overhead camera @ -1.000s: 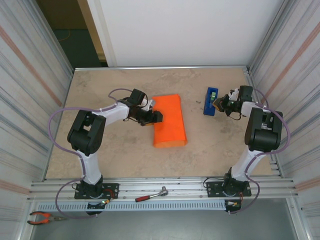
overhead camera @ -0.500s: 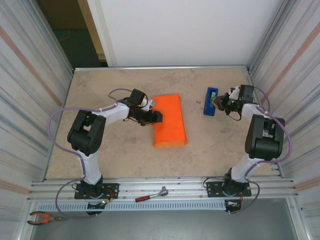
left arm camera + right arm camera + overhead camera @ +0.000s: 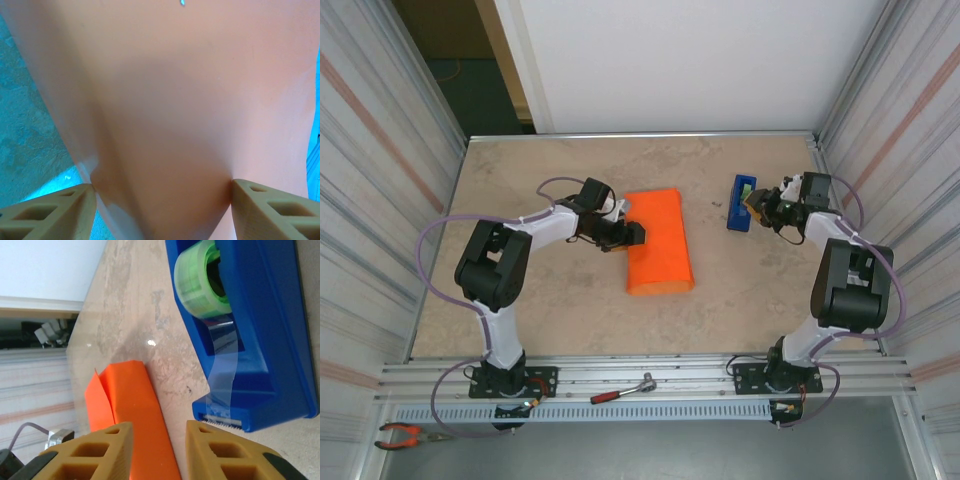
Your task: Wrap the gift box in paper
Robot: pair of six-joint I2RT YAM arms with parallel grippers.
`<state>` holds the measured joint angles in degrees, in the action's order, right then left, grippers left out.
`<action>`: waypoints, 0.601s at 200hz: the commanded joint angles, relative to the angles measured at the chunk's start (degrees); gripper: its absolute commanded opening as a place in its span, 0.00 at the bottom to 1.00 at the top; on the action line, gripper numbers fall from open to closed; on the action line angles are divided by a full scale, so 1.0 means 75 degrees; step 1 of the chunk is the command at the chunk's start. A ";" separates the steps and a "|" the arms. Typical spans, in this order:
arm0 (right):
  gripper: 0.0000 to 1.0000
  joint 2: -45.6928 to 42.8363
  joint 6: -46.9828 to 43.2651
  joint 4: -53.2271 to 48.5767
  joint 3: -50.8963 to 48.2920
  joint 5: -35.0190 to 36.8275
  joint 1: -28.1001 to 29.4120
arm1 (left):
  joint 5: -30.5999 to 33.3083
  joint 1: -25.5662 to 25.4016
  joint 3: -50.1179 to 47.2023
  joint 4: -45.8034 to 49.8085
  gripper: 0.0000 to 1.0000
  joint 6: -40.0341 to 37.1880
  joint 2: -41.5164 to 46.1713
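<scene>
At the bottom edge of the top view, a pair of pliers [image 3: 408, 435] with orange handles lay in the left corner. A ratchet wrench [image 3: 620, 390] with a red handle lay on the metal rail [image 3: 700, 375] near the middle. Farther up, in the middle of the frame, the paper [image 3: 658, 245] lay on the beige table [image 3: 540, 310], folded into 1 long flat parcel. The left gripper [image 3: 632, 235] was at the parcel's upper left edge. In the left wrist view its 2 fingers [image 3: 50, 212] stood wide apart with the paper between them, touching both, so it was grasping the paper. Farther still, at the right of the frame, the right gripper [image 3: 757, 206] was just beside the blue tape dispenser [image 3: 742, 203]. Its jaws were released, a little apart, with nothing between them, near the clear strip of tape [image 3: 222, 365].
</scene>
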<state>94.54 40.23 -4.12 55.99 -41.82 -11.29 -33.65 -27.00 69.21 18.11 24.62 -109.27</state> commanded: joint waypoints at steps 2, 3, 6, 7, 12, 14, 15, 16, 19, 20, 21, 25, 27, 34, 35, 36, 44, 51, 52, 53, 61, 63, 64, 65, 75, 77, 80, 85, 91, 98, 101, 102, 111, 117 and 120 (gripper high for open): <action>0.35 0.0488 -0.0118 -0.0187 0.0470 0.0092 -0.0091 | 0.1180 -0.0026 -0.0538 0.1054 0.69 -0.0281 -0.0489; 0.35 0.0510 -0.0121 -0.0188 0.0487 0.0086 -0.0090 | 0.1175 -0.0023 -0.0541 0.1054 0.69 -0.0282 -0.0489; 0.35 0.0562 -0.0134 -0.0186 0.0527 0.0078 -0.0090 | 0.1178 -0.0021 -0.0544 0.1047 0.69 -0.0277 -0.0489; 0.35 0.0582 -0.0135 -0.0193 0.0533 0.0073 -0.0095 | 0.1180 -0.0027 -0.0544 0.1045 0.69 -0.0274 -0.0489; 0.35 0.0668 -0.0161 -0.0200 0.0601 0.0087 -0.0089 | 0.1180 -0.0029 -0.0549 0.1044 0.69 -0.0279 -0.0492; 0.35 0.0703 -0.0164 -0.0209 0.0628 0.0091 -0.0089 | 0.1175 -0.0031 -0.0554 0.1034 0.69 -0.0276 -0.0489; 0.35 0.0717 -0.0168 -0.0217 0.0636 0.0091 -0.0089 | 0.1173 -0.0032 -0.0555 0.1038 0.69 -0.0274 -0.0489; 0.35 0.0735 -0.0170 -0.0220 0.0646 0.0098 -0.0089 | 0.1177 -0.0032 -0.0556 0.1040 0.69 -0.0272 -0.0495; 0.35 0.0791 -0.0181 -0.0240 0.0674 0.0103 -0.0087 | 0.1171 -0.0032 -0.0556 0.1039 0.69 -0.0280 -0.0490; 0.35 0.0808 -0.0182 -0.0250 0.0694 0.0098 -0.0088 | 0.1171 -0.0038 -0.0556 0.1035 0.69 -0.0282 -0.0495; 0.35 0.0816 -0.0189 -0.0254 0.0705 0.0101 -0.0088 | 0.1176 -0.0035 -0.0556 0.1039 0.69 -0.0282 -0.0486; 0.35 0.0887 -0.0204 -0.0269 0.0767 0.0114 -0.0078 | 0.1181 -0.0024 -0.0567 0.1042 0.69 -0.0280 -0.0478; 0.35 0.0925 -0.0207 -0.0276 0.0781 0.0115 -0.0083 | 0.1179 -0.0030 -0.0568 0.1043 0.69 -0.0282 -0.0474; 0.35 0.1029 -0.0228 -0.0293 0.0836 0.0115 -0.0077 | 0.1182 -0.0031 -0.0576 0.1034 0.69 -0.0283 -0.0471; 0.36 0.1038 -0.0235 -0.0294 0.0840 0.0121 -0.0077 | 0.1182 -0.0032 -0.0578 0.1038 0.69 -0.0283 -0.0468; 0.36 0.1054 -0.0233 -0.0300 0.0854 0.0124 -0.0083 | 0.1176 -0.0032 -0.0573 0.1034 0.69 -0.0283 -0.0473; 0.36 0.1143 -0.0270 -0.0329 0.0916 0.0153 -0.0062 | 0.1174 -0.0031 -0.0574 0.1034 0.69 -0.0283 -0.0465; 0.36 0.1223 -0.0299 -0.0347 0.0947 0.0179 -0.0059 | 0.1183 -0.0026 -0.0576 0.1033 0.69 -0.0283 -0.0466; 0.36 0.1234 -0.0306 -0.0350 0.0954 0.0177 -0.0056 | 0.1188 -0.0029 -0.0578 0.1032 0.69 -0.0283 -0.0465; 0.36 0.1246 -0.0310 -0.0351 0.0958 0.0181 -0.0055 | 0.1185 -0.0031 -0.0579 0.1037 0.69 -0.0283 -0.0465; 0.37 0.1333 -0.0336 -0.0376 0.1004 0.0186 -0.0052 | 0.1180 -0.0032 -0.0577 0.1042 0.69 -0.0275 -0.0474; 0.37 0.1344 -0.0342 -0.0376 0.1007 0.0183 -0.0053 | 0.1178 -0.0032 -0.0573 0.1042 0.69 -0.0281 -0.0470; 0.37 0.1359 -0.0345 -0.0382 0.1007 0.0190 -0.0053 | 0.1174 -0.0032 -0.0576 0.1037 0.69 -0.0282 -0.0474; 0.37 0.1367 -0.0347 -0.0385 0.1008 0.0194 -0.0053 | 0.1178 -0.0032 -0.0578 0.1040 0.69 -0.0282 -0.0475; 0.38 0.1438 -0.0371 -0.0411 0.1031 0.0228 -0.0051 | 0.1172 -0.0032 -0.0574 0.1043 0.69 -0.0284 -0.0477; 0.38 0.1455 -0.0377 -0.0412 0.1031 0.0229 -0.0044 | 0.1179 -0.0032 -0.0578 0.1043 0.69 -0.0283 -0.0477; 0.39 0.1471 -0.0382 -0.0410 0.1024 0.0248 -0.0042 | 0.1176 -0.0032 -0.0578 0.1041 0.69 -0.0283 -0.0477; 0.39 0.1490 -0.0383 -0.0410 0.1032 0.0262 -0.0036 | 0.1177 -0.0030 -0.0580 0.1040 0.69 -0.0282 -0.0477; 0.40 0.1522 -0.0377 -0.0397 0.1031 0.0267 -0.0042 | 0.1180 -0.0025 -0.0579 0.1042 0.69 -0.0283 -0.0477; 0.40 0.1566 -0.0383 -0.0388 0.1042 0.0258 -0.0048 | 0.1171 -0.0031 -0.0575 0.1034 0.69 -0.0284 -0.0477; 0.40 0.1573 -0.0389 -0.0388 0.1043 0.0256 -0.0039 | 0.1179 -0.0032 -0.0576 0.1041 0.68 -0.0283 -0.0477; 0.40 0.1574 -0.0392 -0.0388 0.1043 0.0250 -0.0035 | 0.1175 -0.0032 -0.0578 0.1042 0.69 -0.0283 -0.0477; 0.40 0.1625 -0.0401 -0.0388 0.1076 0.0226 -0.0020 | 0.1174 -0.0032 -0.0575 0.1043 0.69 -0.0285 -0.0477; 0.40 0.1654 -0.0407 -0.0394 0.1106 0.0232 -0.0006 | 0.1175 -0.0030 -0.0568 0.1037 0.69 -0.0283 -0.0477; 0.40 0.1675 -0.0410 -0.0399 0.1121 0.0212 0.0004 | 0.1179 -0.0031 -0.0571 0.1042 0.69 -0.0280 -0.0477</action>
<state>105.32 38.70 -6.07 62.39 -40.56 -11.70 -33.82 -27.00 68.82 17.50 24.64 -109.16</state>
